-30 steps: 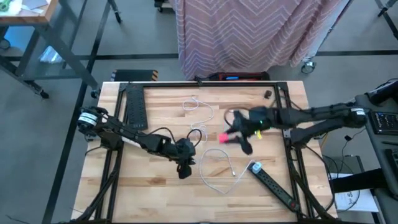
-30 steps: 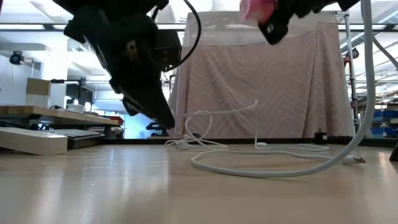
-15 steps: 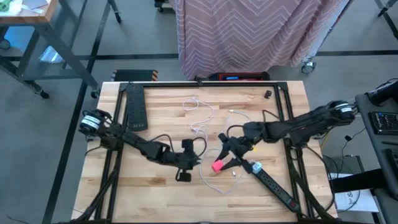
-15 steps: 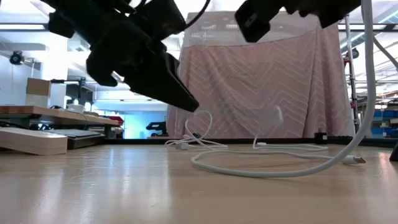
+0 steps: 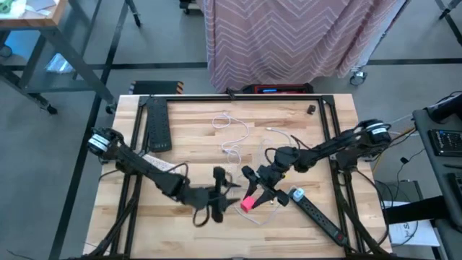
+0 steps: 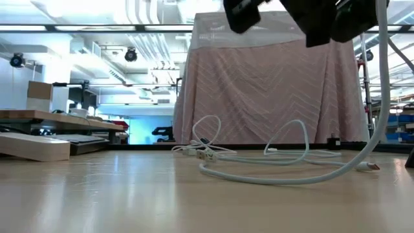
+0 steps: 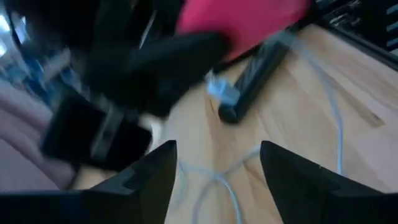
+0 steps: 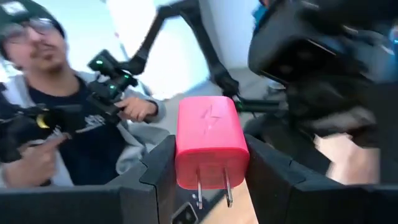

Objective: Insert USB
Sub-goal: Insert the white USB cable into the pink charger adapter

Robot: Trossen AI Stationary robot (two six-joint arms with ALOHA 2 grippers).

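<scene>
A pink wall charger (image 5: 247,203) with two metal prongs (image 8: 213,190) hangs over the table's near middle, held in my right gripper (image 5: 254,195). My left gripper (image 5: 231,195) stands just left of it, open and empty, its fingers (image 7: 149,177) pointing at the charger (image 7: 242,25). White USB cable (image 5: 232,137) lies in loose loops on the wooden table (image 5: 180,159). Another loop (image 6: 272,176) lies under the two grippers. Which end is the plug, I cannot tell. My right gripper pinches the charger's two opposite side walls (image 8: 181,155) between its two fingers (image 8: 155,180). The fingers come level from the table's right. The prongs point back toward the wrist, and the charger's other end sticks out past the fingertips. The charger hangs clear of the table.
A black power strip (image 5: 317,214) lies slanting at the near right, close under the right gripper. A second strip (image 5: 157,124) lies at the far left. A striped pink curtain (image 5: 289,36) hangs beyond the far edge. A person (image 8: 62,124) holding control handles shows behind.
My right gripper has carried the charger from the table's middle down toward the near edge and a little left. My left gripper has risen, tipped up from pointing down to nearly level, swung toward the charger, and opened. A loop of the white cable behind them has shifted.
</scene>
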